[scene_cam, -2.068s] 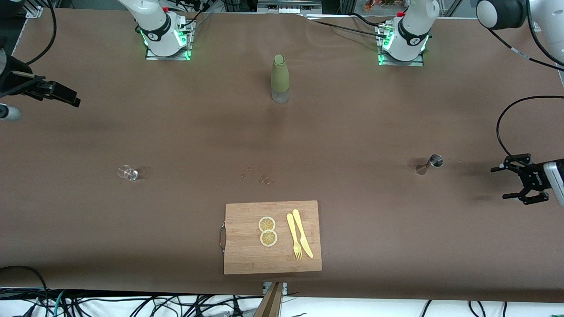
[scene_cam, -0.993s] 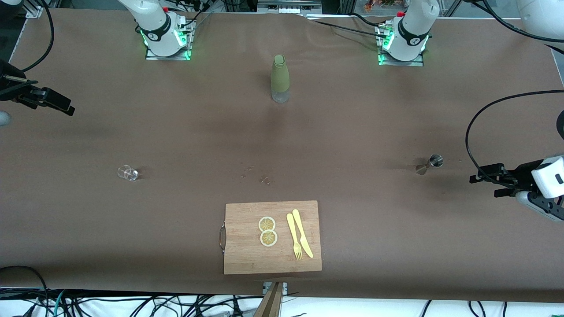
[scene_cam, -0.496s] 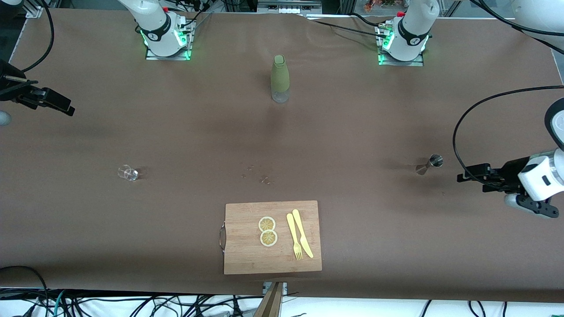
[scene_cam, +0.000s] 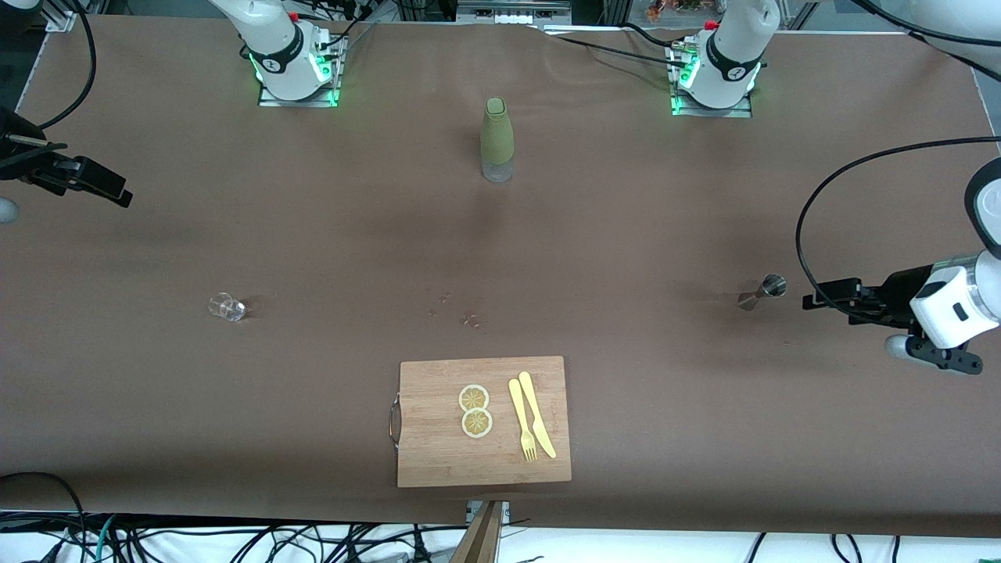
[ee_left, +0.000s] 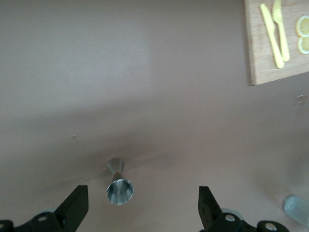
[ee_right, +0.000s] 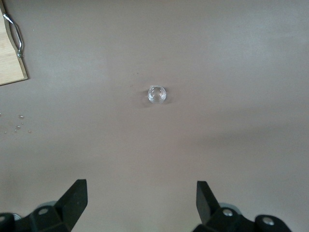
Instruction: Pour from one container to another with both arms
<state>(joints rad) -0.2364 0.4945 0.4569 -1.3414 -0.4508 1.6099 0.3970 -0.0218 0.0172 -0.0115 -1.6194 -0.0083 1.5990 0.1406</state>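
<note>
Toward the left arm's end of the table, keep your left gripper (scene_cam: pixel 813 300), fingers wide and empty, level and centred on the upright metal measuring cup (scene_cam: pixel 762 292), while the right gripper (scene_cam: pixel 117 191), also wide open, waits well apart from the small glass (scene_cam: pixel 226 306).

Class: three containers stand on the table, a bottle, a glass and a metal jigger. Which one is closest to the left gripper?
The jigger. It stands just beside the open left gripper, at the left arm's end of the table; the bottle and the glass are much farther away.

Shiny metal jigger (scene_cam: pixel 763 292), clear glass cup (scene_cam: pixel 227 306), matt brown tabletop (scene_cam: pixel 313 234), grainy wooden board (scene_cam: pixel 438 446), yellow plastic cutlery (scene_cam: pixel 532 426).
</note>
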